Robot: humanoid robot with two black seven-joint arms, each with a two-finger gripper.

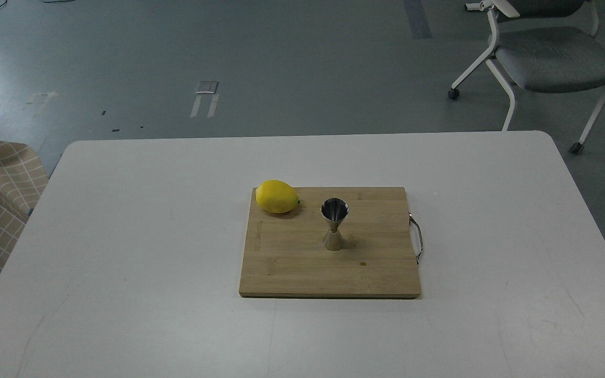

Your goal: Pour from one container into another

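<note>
Neither of my grippers nor the glass tumbler is in view — so I cannot tell their state or which arm sits nearer — while the steel jigger [334, 224] stands upright mid-board on the cutting board [292, 268], right of the lemon [277, 196].

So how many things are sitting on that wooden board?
2: a lemon at the board's far left corner, and a steel jigger upright near its middle. Nothing seems hidden.

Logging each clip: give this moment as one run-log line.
arms: none in view | shiny steel hourglass jigger: upright on wooden cutting board | yellow lemon: board's far-left corner | glass tumbler: not visible
</note>
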